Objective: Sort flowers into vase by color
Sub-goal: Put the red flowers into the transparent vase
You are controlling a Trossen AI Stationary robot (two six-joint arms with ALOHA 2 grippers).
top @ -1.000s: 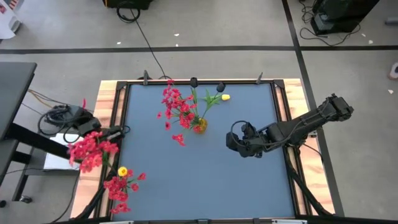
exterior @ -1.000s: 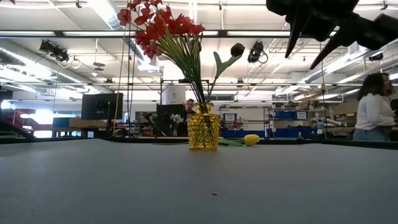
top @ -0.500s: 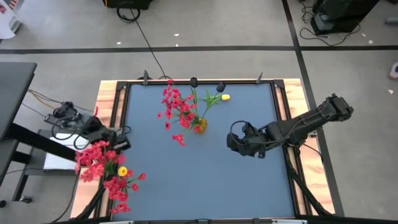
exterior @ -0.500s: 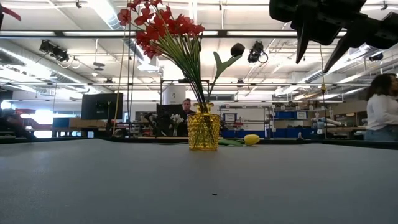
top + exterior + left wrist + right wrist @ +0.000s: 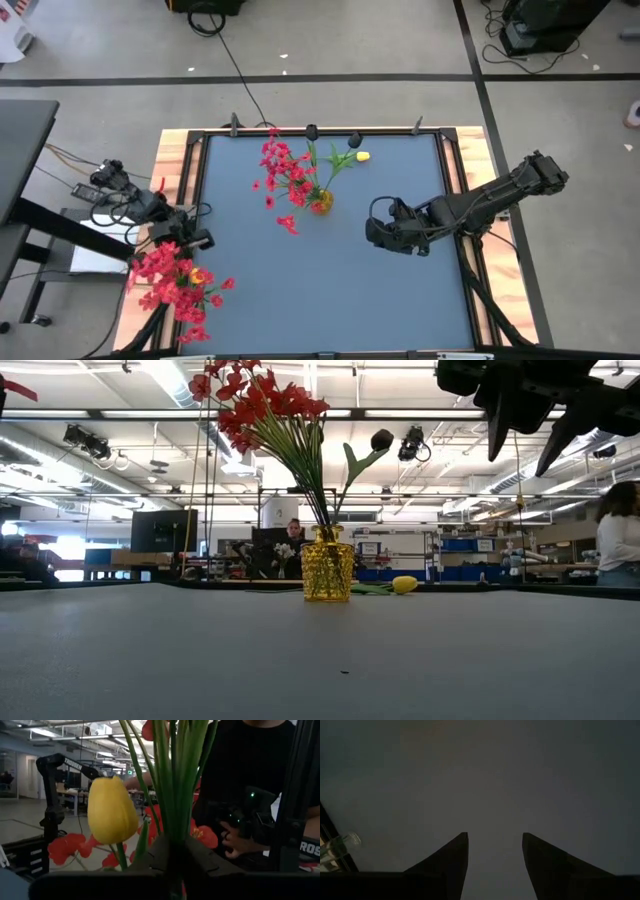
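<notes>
Premises: a large open-plan robotics lab or workshop. In the low view, exposed ceiling services and strip lights [image 5: 180, 390] run overhead, with monitors [image 5: 163, 530] and further workbenches [image 5: 480, 570] set in rows behind the table [image 5: 320, 650]. A person [image 5: 622, 545] stands at the far right, and another sits behind the yellow vase [image 5: 328, 570]. The high view shows a bare concrete floor marked with dark tape lines [image 5: 300, 77], loose cables [image 5: 215, 30] (one trailing to the table frame) and equipment cases [image 5: 550, 25]. The left wrist view shows another robot arm [image 5: 55, 785] on a stand.
</notes>
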